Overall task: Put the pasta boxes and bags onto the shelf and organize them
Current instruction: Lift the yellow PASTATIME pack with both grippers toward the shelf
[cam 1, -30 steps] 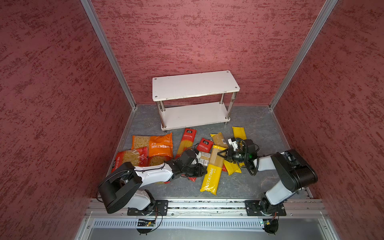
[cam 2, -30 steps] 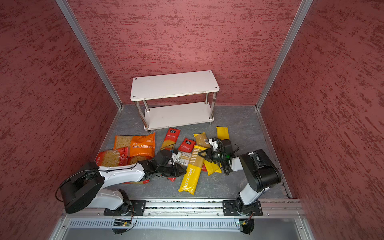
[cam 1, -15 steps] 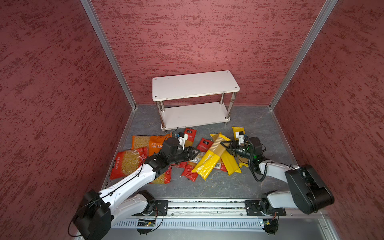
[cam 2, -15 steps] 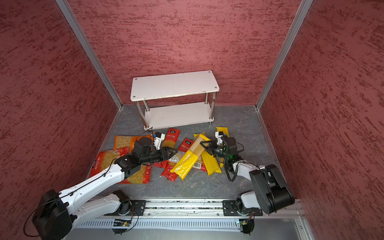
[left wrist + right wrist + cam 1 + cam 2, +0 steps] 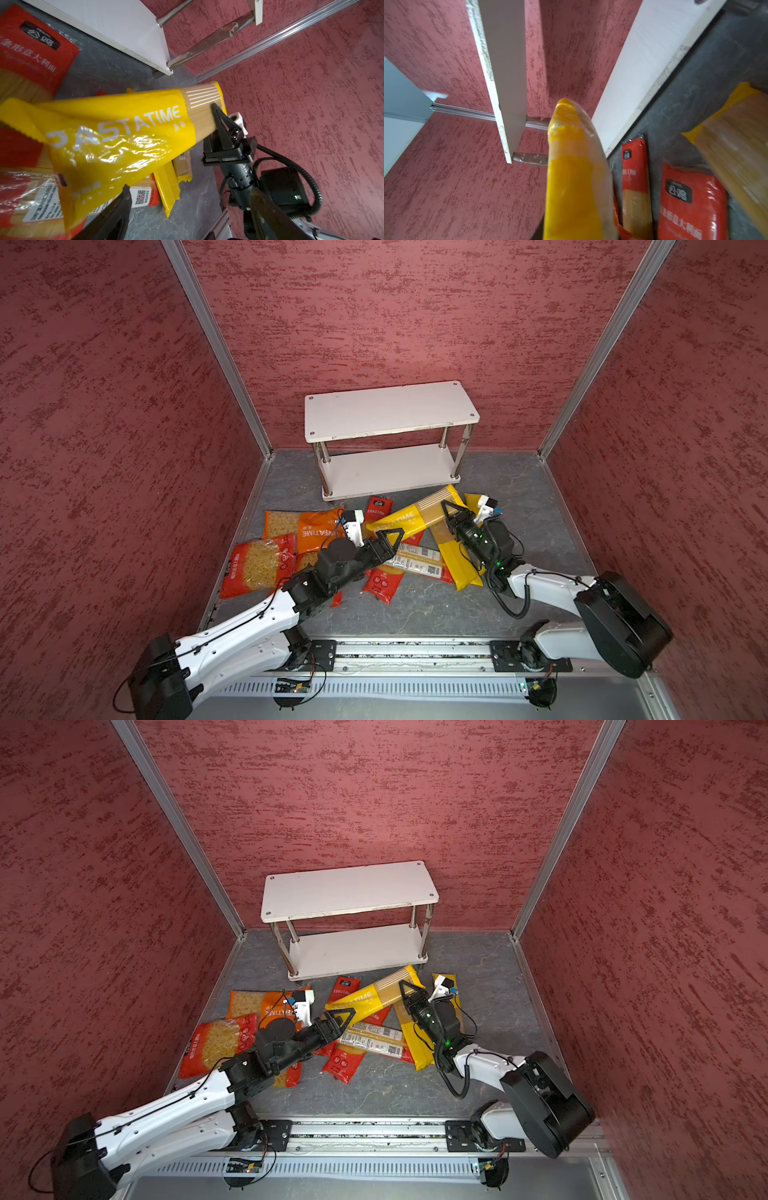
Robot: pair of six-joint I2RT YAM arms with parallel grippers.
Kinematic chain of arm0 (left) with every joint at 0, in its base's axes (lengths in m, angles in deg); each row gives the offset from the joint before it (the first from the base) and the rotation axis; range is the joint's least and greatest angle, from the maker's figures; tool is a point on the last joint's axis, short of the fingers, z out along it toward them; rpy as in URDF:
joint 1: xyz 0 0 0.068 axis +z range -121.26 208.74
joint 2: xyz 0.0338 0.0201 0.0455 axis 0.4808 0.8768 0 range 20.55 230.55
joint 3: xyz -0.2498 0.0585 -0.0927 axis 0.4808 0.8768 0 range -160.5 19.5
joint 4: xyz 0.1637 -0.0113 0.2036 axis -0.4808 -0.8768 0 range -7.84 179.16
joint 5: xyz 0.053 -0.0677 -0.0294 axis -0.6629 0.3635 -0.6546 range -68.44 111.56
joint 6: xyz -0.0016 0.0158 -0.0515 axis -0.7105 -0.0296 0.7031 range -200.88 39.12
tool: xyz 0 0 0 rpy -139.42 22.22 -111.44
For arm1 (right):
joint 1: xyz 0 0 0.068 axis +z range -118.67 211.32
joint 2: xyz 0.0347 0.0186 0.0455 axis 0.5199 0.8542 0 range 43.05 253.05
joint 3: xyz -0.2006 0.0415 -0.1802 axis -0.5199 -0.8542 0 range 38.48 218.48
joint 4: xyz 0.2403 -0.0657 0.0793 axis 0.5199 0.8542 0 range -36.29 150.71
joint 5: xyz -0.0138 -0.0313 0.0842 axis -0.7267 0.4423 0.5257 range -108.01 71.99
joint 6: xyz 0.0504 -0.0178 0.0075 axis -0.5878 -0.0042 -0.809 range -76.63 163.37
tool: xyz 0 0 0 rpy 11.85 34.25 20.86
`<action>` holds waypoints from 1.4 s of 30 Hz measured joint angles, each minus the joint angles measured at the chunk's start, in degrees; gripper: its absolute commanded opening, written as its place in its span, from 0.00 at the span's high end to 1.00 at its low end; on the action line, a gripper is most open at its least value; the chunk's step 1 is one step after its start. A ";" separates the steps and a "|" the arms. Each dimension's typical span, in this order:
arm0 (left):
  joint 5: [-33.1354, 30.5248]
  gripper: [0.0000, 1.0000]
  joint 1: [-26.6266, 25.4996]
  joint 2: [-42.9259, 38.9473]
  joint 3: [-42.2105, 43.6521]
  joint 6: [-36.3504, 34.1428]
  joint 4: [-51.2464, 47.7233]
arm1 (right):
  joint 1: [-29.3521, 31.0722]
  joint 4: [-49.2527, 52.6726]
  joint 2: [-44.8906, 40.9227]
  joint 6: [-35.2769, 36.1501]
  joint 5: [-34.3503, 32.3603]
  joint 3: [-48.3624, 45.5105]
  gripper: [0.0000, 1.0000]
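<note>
A long yellow PASTATIME spaghetti pack (image 5: 409,517) (image 5: 365,999) hangs slanted above the pile, its far end close to the shelf's (image 5: 390,414) (image 5: 349,892) lower board. My right gripper (image 5: 448,508) (image 5: 405,990) is shut on its clear end. In the right wrist view the pack (image 5: 571,166) hides the jaws. My left gripper (image 5: 388,537) (image 5: 340,1017) (image 5: 190,194) stands open beside the pack's (image 5: 116,128) near end, no longer gripping it. Both shelf boards are bare.
Several packs lie on the grey floor: orange short-pasta bags (image 5: 309,526), a red short-pasta bag (image 5: 257,564), red spaghetti bags (image 5: 378,508) (image 5: 384,583), a pack with a white label (image 5: 415,560) and yellow packs (image 5: 457,560). Red walls close three sides.
Both arms raised the yellow pack from the front of the pile and swung it toward the shelf. My left gripper then opened and let go; the right still holds it.
</note>
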 measured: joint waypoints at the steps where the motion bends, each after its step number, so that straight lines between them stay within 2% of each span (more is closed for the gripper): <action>1: -1.38 0.08 -0.59 1.03 0.33 0.74 1.18 | 1.36 -0.66 0.22 0.39 -2.67 0.55 1.00; 6: -5.66 0.03 -2.03 7.06 0.44 2.75 9.79 | 7.80 -4.20 2.60 2.49 -15.52 4.20 1.00; 9: -6.95 0.04 -2.03 10.58 0.31 3.17 14.73 | 10.82 -6.25 4.66 2.54 -20.74 6.36 1.00; 15: -9.31 0.12 -0.44 16.06 0.20 1.49 26.47 | 14.91 -5.68 5.86 1.31 -26.21 9.38 1.00; 22: -9.88 0.20 3.78 22.67 -0.17 0.76 41.13 | 17.64 -5.75 5.90 -0.92 -28.63 11.28 0.98; 27: -9.70 0.34 4.35 25.27 -1.92 0.85 46.97 | 18.75 -6.27 7.23 -3.30 -30.14 11.28 0.95; 32: -10.47 0.54 5.25 26.84 -1.92 0.83 49.66 | 19.08 -8.28 8.35 -5.16 -31.21 11.28 0.90; 39: -11.82 0.68 5.92 27.50 -1.99 0.61 50.05 | 19.15 -10.71 10.54 -5.77 -31.17 12.09 0.85; 42: -12.17 0.77 6.05 27.91 -1.99 0.94 50.77 | 19.15 -11.52 11.30 -6.10 -31.12 12.09 0.77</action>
